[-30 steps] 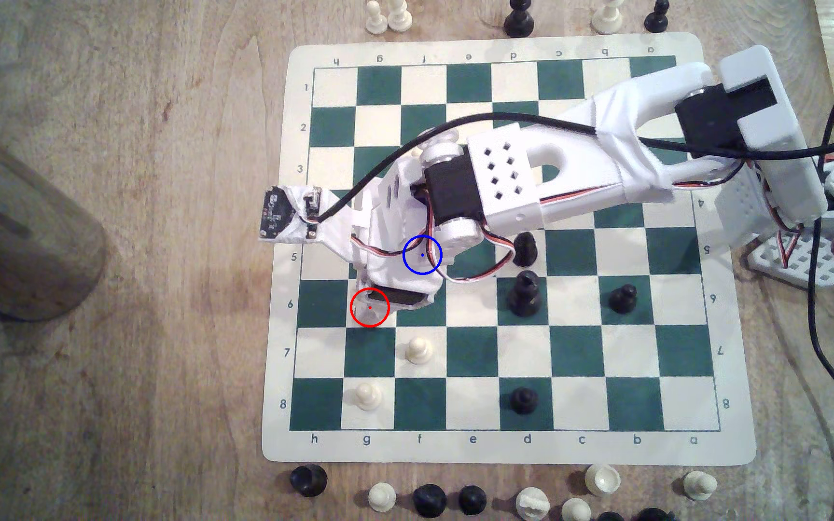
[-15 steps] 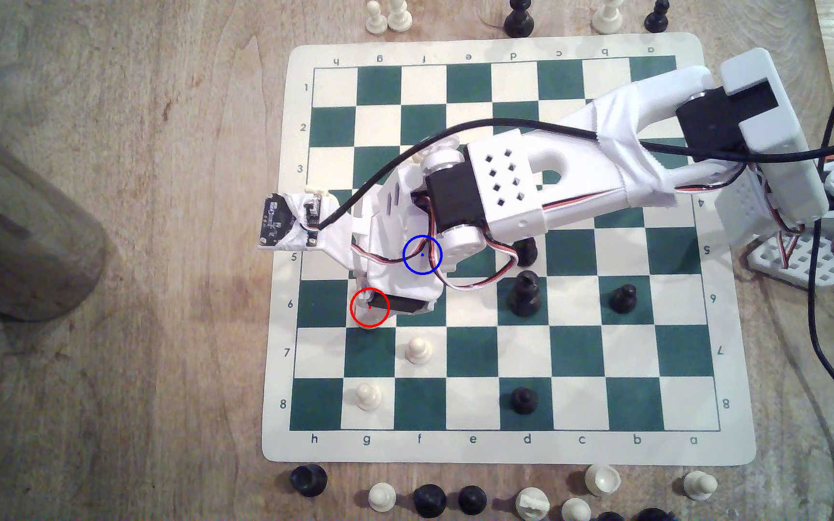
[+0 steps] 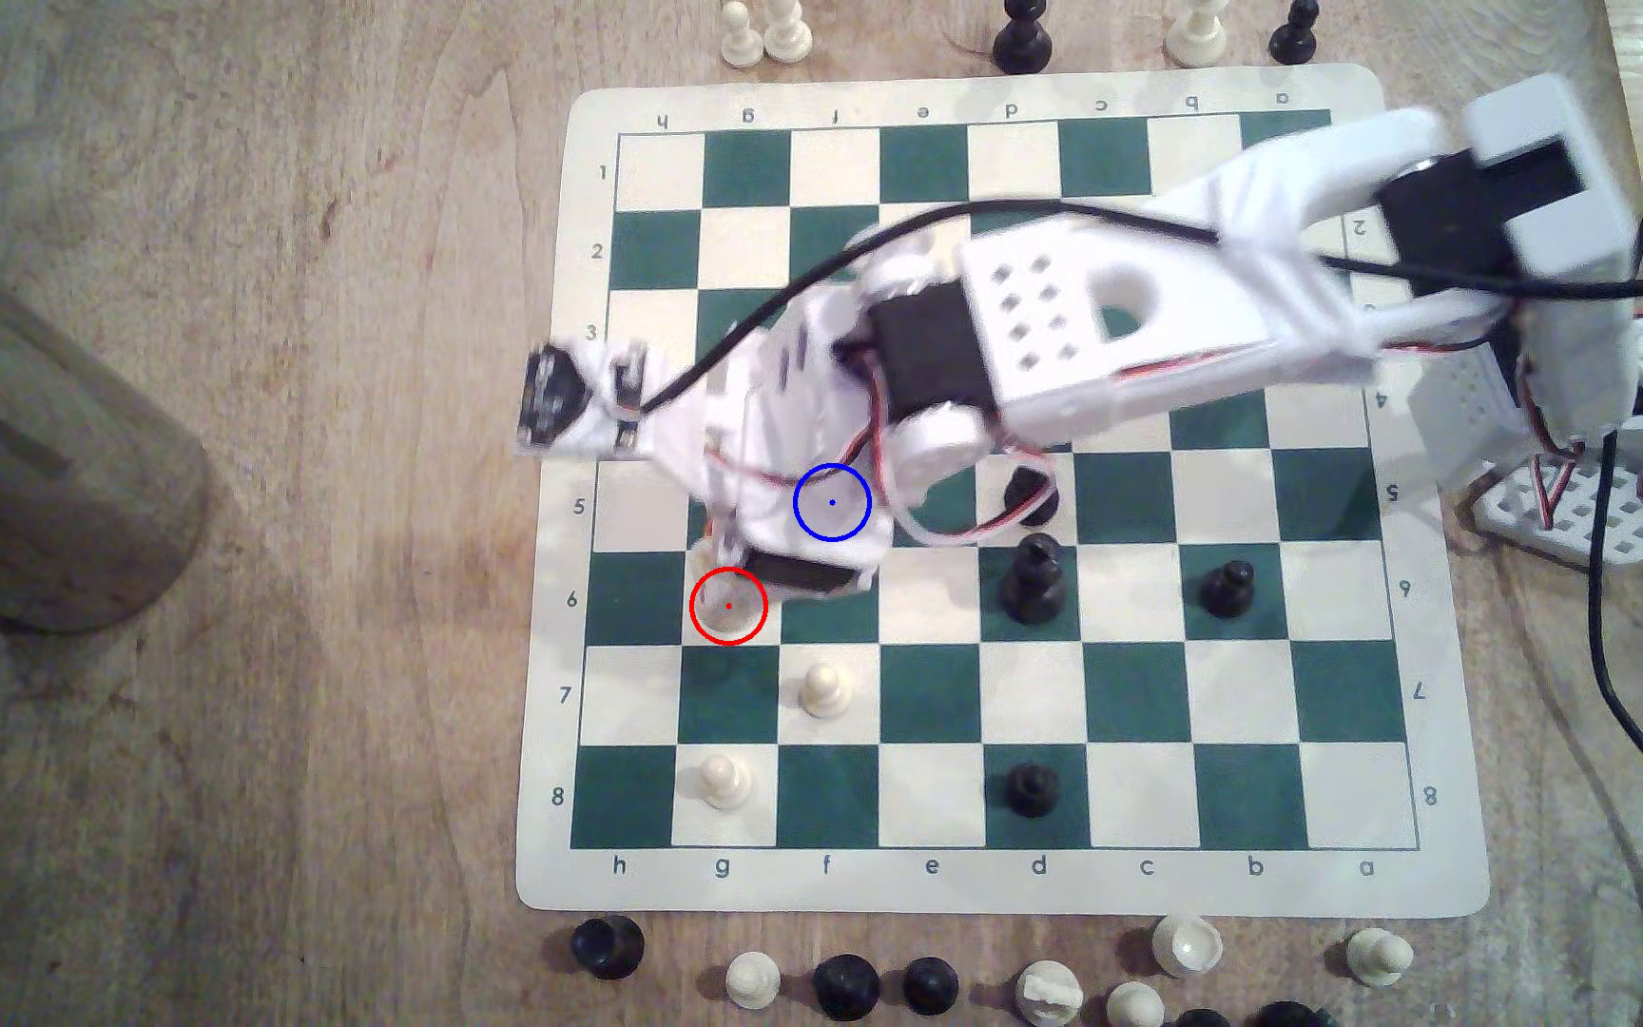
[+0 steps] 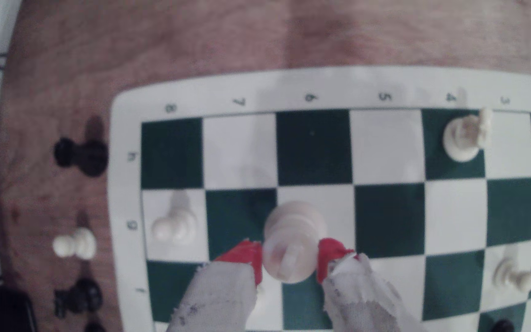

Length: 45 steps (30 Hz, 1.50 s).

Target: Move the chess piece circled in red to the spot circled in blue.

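Red-tipped fingers (image 4: pixel 247 255) press both sides of the chess piece circled in red (image 4: pixel 291 252); the gripper (image 4: pixel 289 260) is closed on its head; base at the red-ringed cream square (image 3: pixel 743 622); the spot circled in blue (image 3: pixel 832 503) lies under the arm; a white pawn (image 3: pixel 823 688) stands near on the chessboard (image 3: pixel 995 879).

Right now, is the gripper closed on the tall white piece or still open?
Shut on it: in the wrist view both red fingertips press the sides of the tall white piece between the gripper tips.
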### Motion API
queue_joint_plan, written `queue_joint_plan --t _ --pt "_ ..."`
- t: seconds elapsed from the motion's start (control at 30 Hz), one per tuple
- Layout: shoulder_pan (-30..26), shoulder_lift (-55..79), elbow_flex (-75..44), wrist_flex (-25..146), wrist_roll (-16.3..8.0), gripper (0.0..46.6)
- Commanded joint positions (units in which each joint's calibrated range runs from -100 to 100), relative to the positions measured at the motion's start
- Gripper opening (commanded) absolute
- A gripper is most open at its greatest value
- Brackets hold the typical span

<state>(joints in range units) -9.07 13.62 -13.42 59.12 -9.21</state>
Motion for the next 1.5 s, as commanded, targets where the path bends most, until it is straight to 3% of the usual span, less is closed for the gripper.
queue_joint_plan --t 0.0,0.57,1.47 --pt "0.19 -15.82 -0.18 1.56 -0.24 0.3" --pt "6.69 -23.21 25.48 -8.67 1.12 0.3" --pt "7.31 -15.74 31.83 -13.91 1.95 0.3"
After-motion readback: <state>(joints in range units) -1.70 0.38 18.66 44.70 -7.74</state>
